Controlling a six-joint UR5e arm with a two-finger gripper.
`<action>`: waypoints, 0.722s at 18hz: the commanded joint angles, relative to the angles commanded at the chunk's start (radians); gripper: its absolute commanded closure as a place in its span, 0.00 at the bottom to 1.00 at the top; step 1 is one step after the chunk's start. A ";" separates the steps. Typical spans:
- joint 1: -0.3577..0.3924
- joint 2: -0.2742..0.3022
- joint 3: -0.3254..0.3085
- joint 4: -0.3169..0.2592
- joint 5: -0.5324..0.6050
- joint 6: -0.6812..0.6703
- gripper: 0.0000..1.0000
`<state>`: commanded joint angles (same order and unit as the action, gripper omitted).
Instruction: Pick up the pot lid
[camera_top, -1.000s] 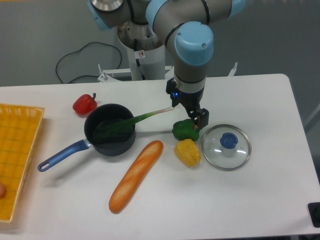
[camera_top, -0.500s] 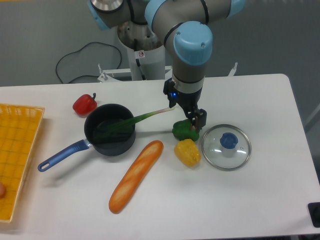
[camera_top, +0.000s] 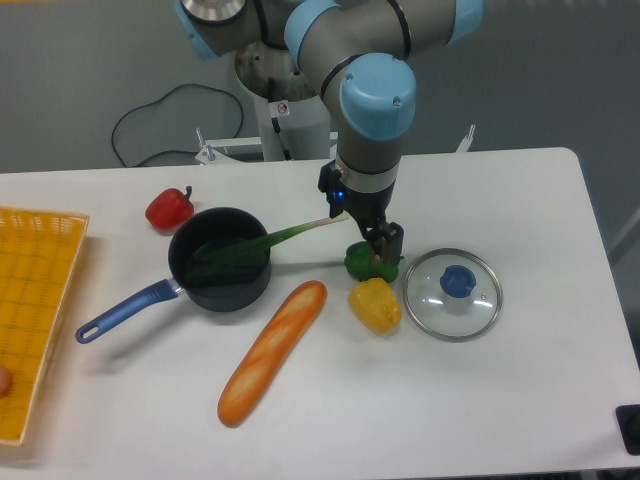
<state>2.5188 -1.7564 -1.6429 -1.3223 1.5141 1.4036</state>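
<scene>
On one surface (camera_top: 520, 400), one orange basket (camera_top: 35, 290) is cut off by the frame. One pan (camera_top: 228, 298), one baguette (camera_top: 272, 352) and one pot lid (camera_top: 440, 318), set well inside the edges, are recorded. One pincer (camera_top: 360, 235) is held with fingers apart. Yellow (camera_top: 375, 305), green (camera_top: 363, 263) and red peppers (camera_top: 170, 210) are counted: three.

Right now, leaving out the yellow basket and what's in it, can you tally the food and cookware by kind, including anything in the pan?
Pan: 1
Pot lid: 1
Pepper-like vegetables, red, green and yellow: 3
Bread-like loaf: 1
Long green stalk: 1
Total: 7
</scene>
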 joint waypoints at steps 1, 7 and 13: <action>0.000 0.000 -0.005 0.000 -0.002 0.000 0.00; -0.002 0.003 -0.015 0.002 0.000 -0.087 0.00; 0.005 -0.005 -0.015 0.008 0.008 -0.089 0.00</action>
<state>2.5234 -1.7610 -1.6582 -1.3146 1.5217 1.3146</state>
